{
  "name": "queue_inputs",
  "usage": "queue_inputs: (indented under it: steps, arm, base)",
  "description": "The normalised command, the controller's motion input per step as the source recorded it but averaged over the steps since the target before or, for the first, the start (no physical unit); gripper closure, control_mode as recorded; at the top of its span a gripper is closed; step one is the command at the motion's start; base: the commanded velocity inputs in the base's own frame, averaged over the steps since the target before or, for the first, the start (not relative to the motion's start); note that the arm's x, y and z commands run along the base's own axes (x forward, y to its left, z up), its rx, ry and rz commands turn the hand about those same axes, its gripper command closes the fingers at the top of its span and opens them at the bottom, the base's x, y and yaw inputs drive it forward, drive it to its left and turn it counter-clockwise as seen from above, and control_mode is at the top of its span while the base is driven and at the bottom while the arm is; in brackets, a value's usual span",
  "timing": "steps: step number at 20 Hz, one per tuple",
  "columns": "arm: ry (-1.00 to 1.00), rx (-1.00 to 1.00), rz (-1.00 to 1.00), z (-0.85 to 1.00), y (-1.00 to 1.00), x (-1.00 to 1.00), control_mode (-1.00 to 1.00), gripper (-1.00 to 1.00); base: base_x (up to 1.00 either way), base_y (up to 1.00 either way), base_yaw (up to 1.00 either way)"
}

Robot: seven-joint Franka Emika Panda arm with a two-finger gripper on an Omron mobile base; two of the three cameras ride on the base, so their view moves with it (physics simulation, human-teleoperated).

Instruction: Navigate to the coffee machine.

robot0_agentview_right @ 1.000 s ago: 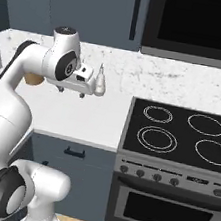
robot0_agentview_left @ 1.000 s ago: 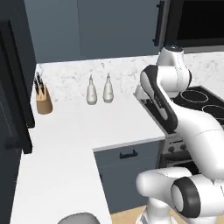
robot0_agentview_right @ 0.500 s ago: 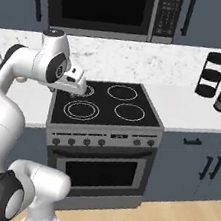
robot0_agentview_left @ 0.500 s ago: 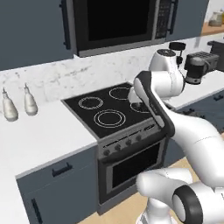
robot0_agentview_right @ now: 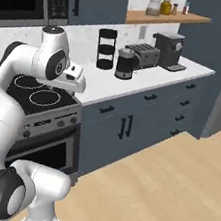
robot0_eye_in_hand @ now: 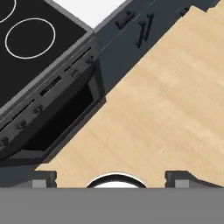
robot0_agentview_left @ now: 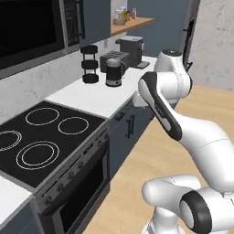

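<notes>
The gripper (robot0_eye_in_hand: 110,177) hangs over the wood floor w/ its tips spread wide, holding nothing, right by the stove (robot0_agentview_right: 38,98). Farther on sit the kettle (robot0_agentview_right: 124,63) and toaster (robot0_agentview_right: 142,55), and the coffee machine (robot0_agentview_right: 168,50) is way at the far end of the counter (robot0_agentview_right: 137,81). If the base stops too soon it could end up at the kettle or toaster instead, or the arm's elbow could bump the counter edge bc it rides so close.
</notes>
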Motion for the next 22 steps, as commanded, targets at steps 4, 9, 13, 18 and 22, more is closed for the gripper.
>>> queue_inputs:
  steps: [4, 9, 13, 18, 22]
  arm:
    - [0.00, 0.00, 0.00, 0.00, 0.00, 0.00, 1.00, -1.00]
    - [0.00, 0.00, 0.00, 0.00, 0.00, 0.00, 1.00, -1.00]
    - [0.00, 0.00, 0.00, 0.00, 0.00, 0.00, 1.00, -1.00]
    - [0.00, 0.00, 0.00, 0.00, 0.00, 0.00, 1.00, -1.00]
    - [0.00, 0.00, 0.00, 0.00, 0.00, 0.00, 1.00, -1.00]
  base:
    - [0.02, -0.31, -0.73]
    - [0.16, -0.39, -0.63]
    - [0.22, -0.47, -0.64]
    - [0.37, -0.27, -0.58]
    - [1.00, -0.07, -0.33]
